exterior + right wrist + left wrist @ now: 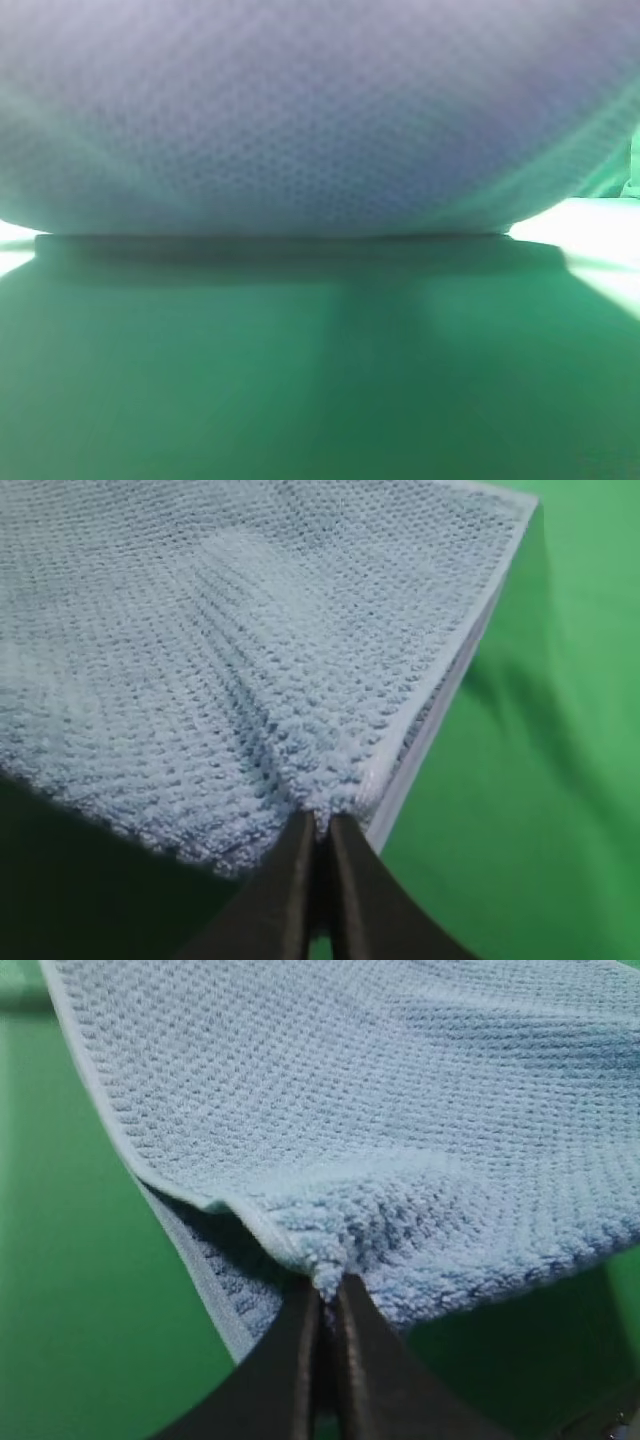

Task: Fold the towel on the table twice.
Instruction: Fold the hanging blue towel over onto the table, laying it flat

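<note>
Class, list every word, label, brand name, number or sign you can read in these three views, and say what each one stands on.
None: no readable text in any view.
The towel shows only its waffle weave and plain hem, no tag or label in sight.
The table is plain green, unmarked.
The left gripper and right gripper, each pinching a towel edge, are bare black, without lettering.

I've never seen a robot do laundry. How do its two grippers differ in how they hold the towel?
The left gripper pinches the towel beside its left hemmed edge; the right gripper pinches beside its right edge. A doubled-under layer shows left of the left gripper and right of the right gripper. Both are dark, shut tight, bunching the cloth above the green table.
</note>
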